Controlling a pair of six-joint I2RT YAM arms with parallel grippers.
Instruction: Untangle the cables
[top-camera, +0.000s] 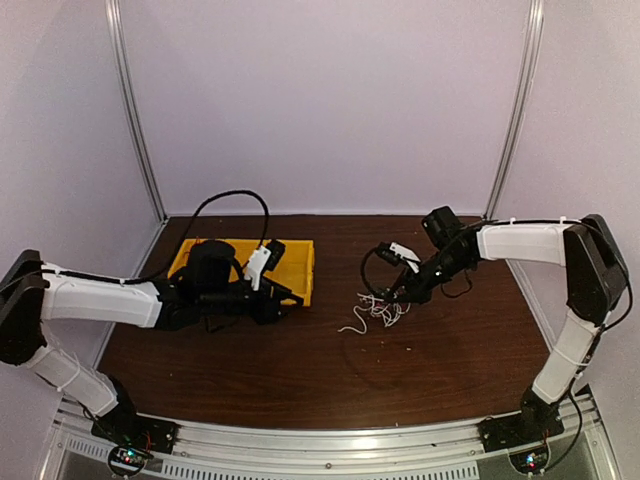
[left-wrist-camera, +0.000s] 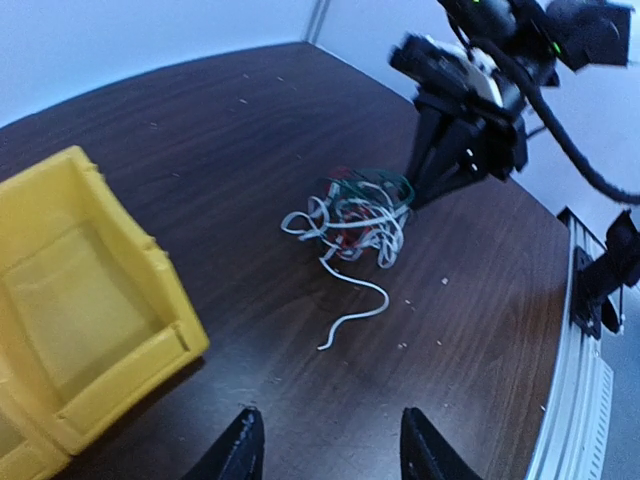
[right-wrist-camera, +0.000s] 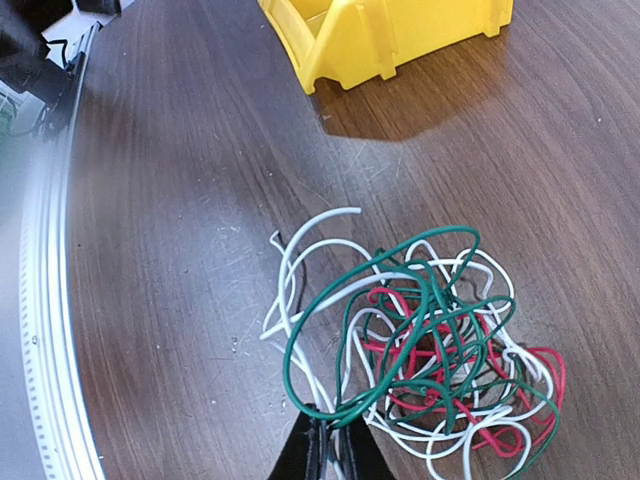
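Observation:
The cables (right-wrist-camera: 430, 330) are a tangled bundle of green, red and white wires on the dark wooden table; they also show in the left wrist view (left-wrist-camera: 355, 220) and in the top view (top-camera: 378, 312). My right gripper (right-wrist-camera: 328, 440) is shut on a green loop and white strands at the bundle's near edge; it shows in the top view (top-camera: 398, 296). My left gripper (left-wrist-camera: 330, 440) is open and empty, well above the table, well short of the bundle, with a loose white wire end (left-wrist-camera: 350, 318) ahead of it. In the top view it (top-camera: 290, 295) sits beside the yellow bin.
A yellow bin (top-camera: 298, 262) stands at the back left of the table, seen also in the left wrist view (left-wrist-camera: 70, 310) and the right wrist view (right-wrist-camera: 380, 35). A metal rail (top-camera: 330, 440) runs along the near edge. White walls enclose the table.

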